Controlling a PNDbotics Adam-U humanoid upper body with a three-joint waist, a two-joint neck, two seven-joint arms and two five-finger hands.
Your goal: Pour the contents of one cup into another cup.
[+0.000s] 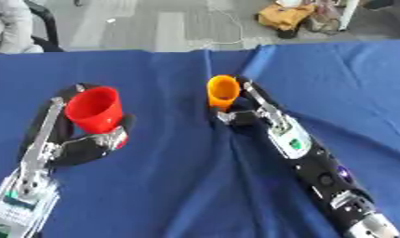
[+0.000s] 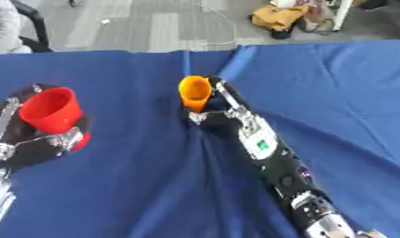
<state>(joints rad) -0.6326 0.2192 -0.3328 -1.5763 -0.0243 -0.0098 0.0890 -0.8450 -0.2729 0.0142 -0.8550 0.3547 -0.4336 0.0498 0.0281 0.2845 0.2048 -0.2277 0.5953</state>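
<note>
- Cups are held one in each hand above a table draped in wrinkled blue cloth (image 1: 179, 186), as is fitting for a pour from one vessel into the other.
- At the left, a wide red plastic cup (image 1: 95, 109) is gripped by the left hand (image 1: 93, 144), whose fingers are curled round the cup's lower part; the cup is kept roughly upright, its mouth tipped a little toward the far left.
- Near the middle, a smaller, narrow orange plastic cup (image 1: 223, 91) is grasped by the right hand (image 1: 244, 114), with the fingers closed about its base and the mouth turned up and toward the camera.
- The two cups are kept well apart, with bare cloth between them, so it is judged that no pouring has begun and that one cup must yet be brought beside and above the other.
- Each cup is held low on its body, which leaves both rims free; this is taken to be what a clean pour would require.
- Inside the red cup only red wall is seen; no contents can be made out.
- Inside the orange cup only orange wall is seen; whether anything lies at the bottom cannot be told.
- Which cup is meant as giver and which as receiver cannot be settled from the scene, though the wider red mouth is judged the easier target.
- Spillage onto the cloth is reckoned the chief risk if the rims are misaligned.
</note>
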